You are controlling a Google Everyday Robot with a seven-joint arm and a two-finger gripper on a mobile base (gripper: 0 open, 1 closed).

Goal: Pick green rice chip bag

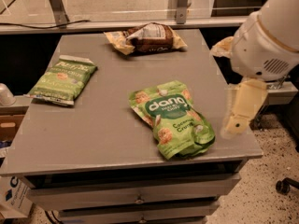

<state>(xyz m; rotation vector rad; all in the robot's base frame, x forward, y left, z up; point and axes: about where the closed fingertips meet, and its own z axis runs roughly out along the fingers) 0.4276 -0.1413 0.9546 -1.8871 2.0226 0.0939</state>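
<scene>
With the gripper (pixel 233 124) hanging just off the right edge of the table (pixel 93 134), an olive bag (pixel 63 80) is lying flat well across from it, near the opposite edge. A brown bag (pixel 148 38) is resting at the far edge, well apart from the gripper. Below the tabletop, drawers (pixel 140 197) are sitting closed, and a caster (pixel 282 185) is standing on the floor below the gripper.

Glossy green rice chip bag (pixel 173 120), matt table (pixel 100 127), smooth plastic tool (pixel 239 111) beside it.
</scene>
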